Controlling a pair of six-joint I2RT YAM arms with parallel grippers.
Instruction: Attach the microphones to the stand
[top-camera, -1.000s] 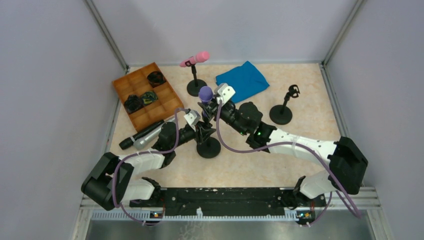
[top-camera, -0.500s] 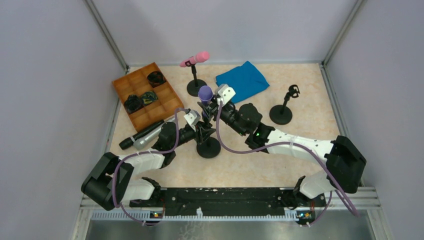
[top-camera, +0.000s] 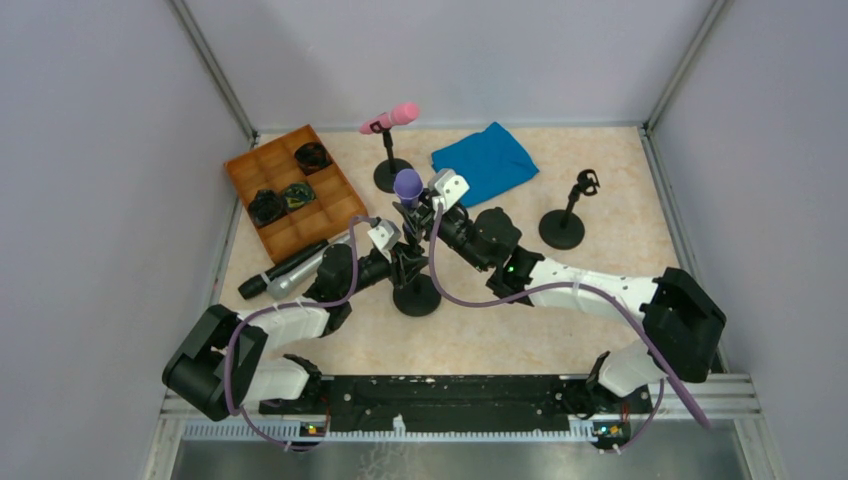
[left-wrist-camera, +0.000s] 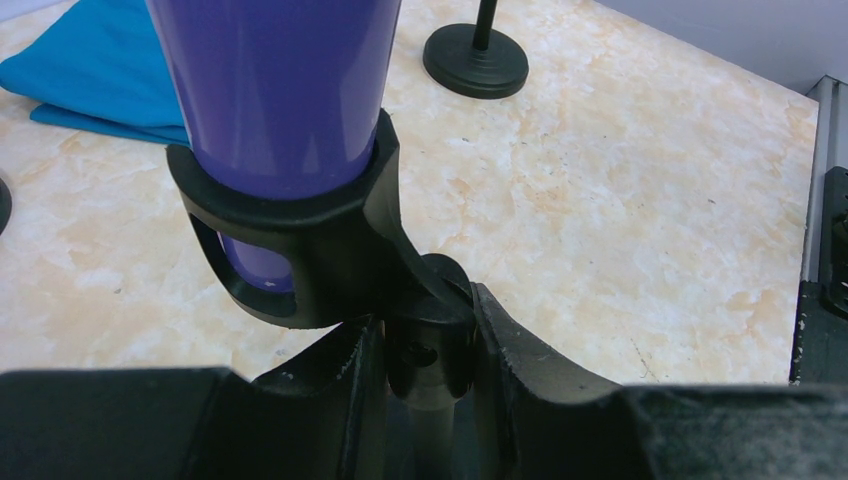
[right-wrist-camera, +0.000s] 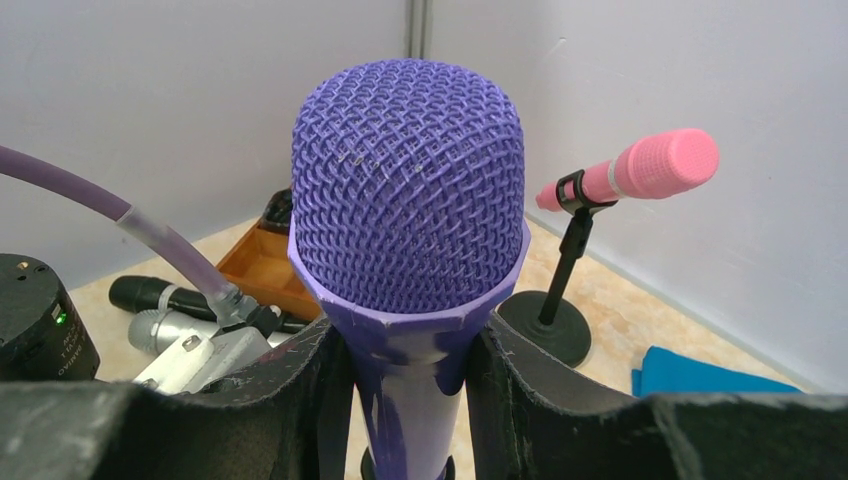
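A purple microphone (top-camera: 408, 186) stands upright in the black clip (left-wrist-camera: 300, 250) of the middle stand (top-camera: 417, 295). My right gripper (right-wrist-camera: 408, 390) is shut on the microphone's body (right-wrist-camera: 410, 380) just under its mesh head (right-wrist-camera: 408, 210). My left gripper (left-wrist-camera: 430, 375) is shut on the stand's post just below the clip joint (left-wrist-camera: 432, 340). A pink microphone (top-camera: 392, 118) sits in the clip of a stand (top-camera: 392, 175) at the back. A black and a silver microphone (top-camera: 290, 268) lie on the table at the left. An empty stand (top-camera: 563, 228) is at the right.
An orange compartment tray (top-camera: 272, 170) with dark items stands at the back left. A blue cloth (top-camera: 485, 160) lies at the back middle. Grey walls close in the table on three sides.
The purple microphone and my right gripper have shifted very slightly left. The left arm has not moved.
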